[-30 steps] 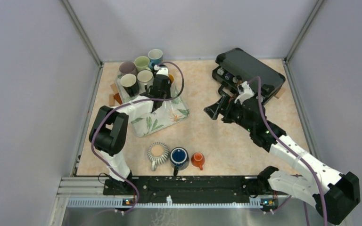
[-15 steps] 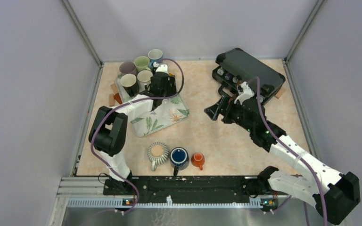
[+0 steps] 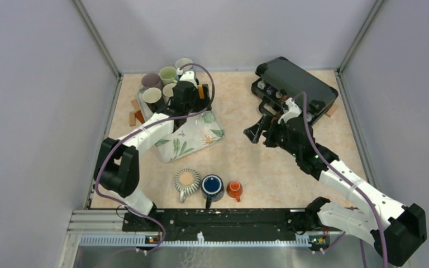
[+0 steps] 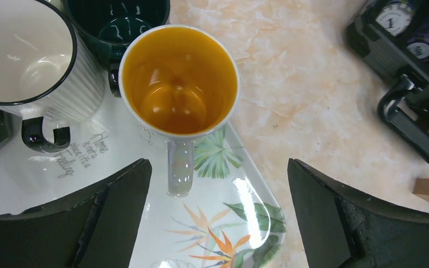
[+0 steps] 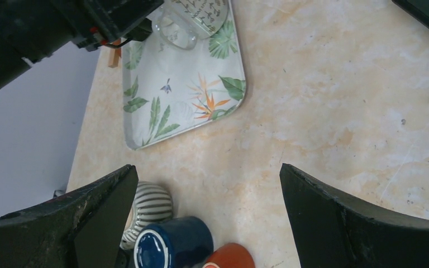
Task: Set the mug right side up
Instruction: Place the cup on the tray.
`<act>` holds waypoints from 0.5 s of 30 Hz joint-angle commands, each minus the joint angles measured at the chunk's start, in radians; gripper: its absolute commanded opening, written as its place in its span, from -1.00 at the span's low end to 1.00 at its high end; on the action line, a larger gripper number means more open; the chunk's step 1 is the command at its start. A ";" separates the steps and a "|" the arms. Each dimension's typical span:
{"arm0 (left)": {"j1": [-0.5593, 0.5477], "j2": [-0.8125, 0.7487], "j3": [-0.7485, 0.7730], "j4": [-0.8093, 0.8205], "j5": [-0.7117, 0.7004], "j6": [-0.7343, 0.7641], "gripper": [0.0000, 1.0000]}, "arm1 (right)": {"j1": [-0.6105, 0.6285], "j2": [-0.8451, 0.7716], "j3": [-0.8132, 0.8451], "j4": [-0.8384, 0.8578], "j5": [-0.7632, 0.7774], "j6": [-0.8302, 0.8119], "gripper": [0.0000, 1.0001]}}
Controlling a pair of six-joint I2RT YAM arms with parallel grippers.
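Above the tray (image 4: 246, 209), left claw (image 4: 218, 167) stands wide, clear of mug (image 4: 179, 84).

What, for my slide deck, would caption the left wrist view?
Open left gripper above an upright yellow-lined mug on the floral tray.

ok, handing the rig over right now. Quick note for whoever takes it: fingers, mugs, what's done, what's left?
Left gripper: fingers open, holding nothing, above the yellow-lined mug.
Right gripper: fingers open, empty, hovering over the table near the tray.
Yellow-lined mug: upright on the tray, handle pointing between the left fingers, beside a white mug.
Done: that mug stands right side up, not gripped.
Left: the striped mug, blue mug and small orange mug at the near edge look base-up; probably flip those next.
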 commanded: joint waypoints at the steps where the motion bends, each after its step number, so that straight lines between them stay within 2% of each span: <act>1: -0.004 -0.107 0.018 -0.051 0.063 -0.022 0.97 | 0.000 -0.002 0.040 -0.023 0.079 -0.017 0.98; 8: -0.002 -0.217 -0.009 -0.108 0.178 -0.018 0.97 | 0.000 0.022 0.103 -0.167 0.123 -0.060 0.98; 15: -0.003 -0.337 -0.080 -0.133 0.277 -0.008 0.97 | 0.003 0.032 0.073 -0.268 0.016 -0.108 0.97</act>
